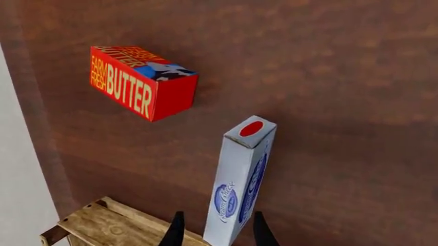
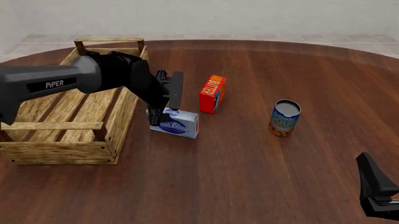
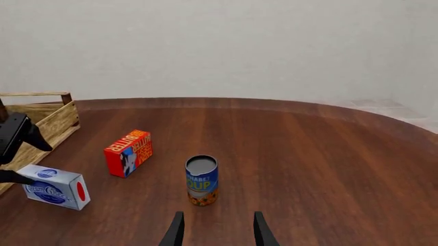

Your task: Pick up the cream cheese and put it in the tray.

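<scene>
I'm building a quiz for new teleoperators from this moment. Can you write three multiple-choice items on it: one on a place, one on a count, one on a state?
1. Where does the cream cheese sit?
A. inside the tray
B. on the table beside the tray
C. on top of the soup can

2. How many grocery items are out on the table?
A. two
B. three
C. five

3. How does the left gripper stand to the cream cheese?
A. its fingers either side of the box
B. far off, over the can
C. inside the tray, away from it

Answers:
1. B: the front view shows it on the wood just right of the tray.
2. B: cream cheese, butter and soup can.
3. A: the left wrist view shows one fingertip on each side of the box.
</scene>
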You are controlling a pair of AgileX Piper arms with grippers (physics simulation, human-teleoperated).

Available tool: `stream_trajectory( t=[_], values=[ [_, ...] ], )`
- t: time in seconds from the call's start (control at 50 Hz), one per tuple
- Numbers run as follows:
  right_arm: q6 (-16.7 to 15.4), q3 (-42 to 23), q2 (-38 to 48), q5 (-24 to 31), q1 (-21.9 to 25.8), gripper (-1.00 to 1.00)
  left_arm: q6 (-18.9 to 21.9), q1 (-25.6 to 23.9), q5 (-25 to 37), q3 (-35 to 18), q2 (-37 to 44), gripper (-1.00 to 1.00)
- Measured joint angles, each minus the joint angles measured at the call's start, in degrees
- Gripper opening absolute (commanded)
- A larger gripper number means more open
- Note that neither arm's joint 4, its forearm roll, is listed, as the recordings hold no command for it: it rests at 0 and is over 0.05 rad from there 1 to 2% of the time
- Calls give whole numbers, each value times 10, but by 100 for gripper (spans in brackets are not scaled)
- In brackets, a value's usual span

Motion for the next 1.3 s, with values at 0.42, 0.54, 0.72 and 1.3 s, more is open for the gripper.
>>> stream_trajectory(
  t=[0.42, 0.54, 0.72, 1.3],
  values=[
    [-4, 0, 0, 0, 1, 100, -3, -2, -4, -8, 16, 100],
    [-4, 0, 0, 0, 1, 100, -6, -3, -7, -4, 19, 100],
    [-4, 0, 0, 0, 2, 100, -8, -3, -6, -7, 26, 100],
    [-5, 0, 0, -1, 2, 100, -20, -3, 10, -45, 66, 100]
  ],
)
